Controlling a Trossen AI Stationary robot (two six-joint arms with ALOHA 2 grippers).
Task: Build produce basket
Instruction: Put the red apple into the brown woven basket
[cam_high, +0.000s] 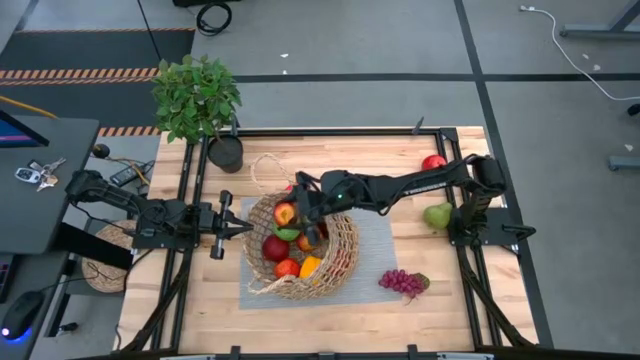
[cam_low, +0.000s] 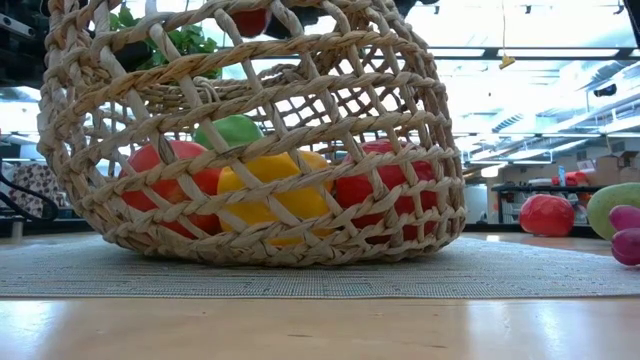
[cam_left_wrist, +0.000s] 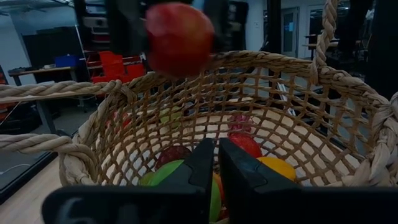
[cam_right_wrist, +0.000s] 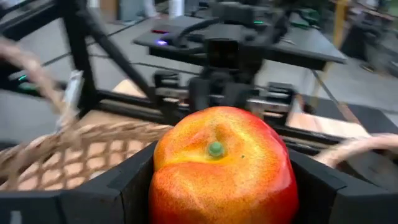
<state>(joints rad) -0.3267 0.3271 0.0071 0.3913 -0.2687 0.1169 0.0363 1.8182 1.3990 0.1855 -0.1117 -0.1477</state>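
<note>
The wicker basket stands on a grey mat and holds several pieces of produce: red, green, orange and yellow. My right gripper reaches in from the table's right and is shut on a red and yellow apple above the basket's opening. My left gripper is shut, level, at the basket's left rim. A red apple, a green pear and purple grapes lie on the table to the right. My right gripper pinches the apple's two opposite sides between its two fingers. The fingers come nearly level from the table's right, slanting a little down. The apple hangs clear above the basket's opening, its stem end facing the wrist. My left gripper is at the basket's left rim, and its own fingers hide whether it touches.
A leafy potted plant stands at the far left corner. A flat woven disc lies off the table's left side. The basket's thin looped handle leans toward the far edge. Bare wood lies along the near edge.
</note>
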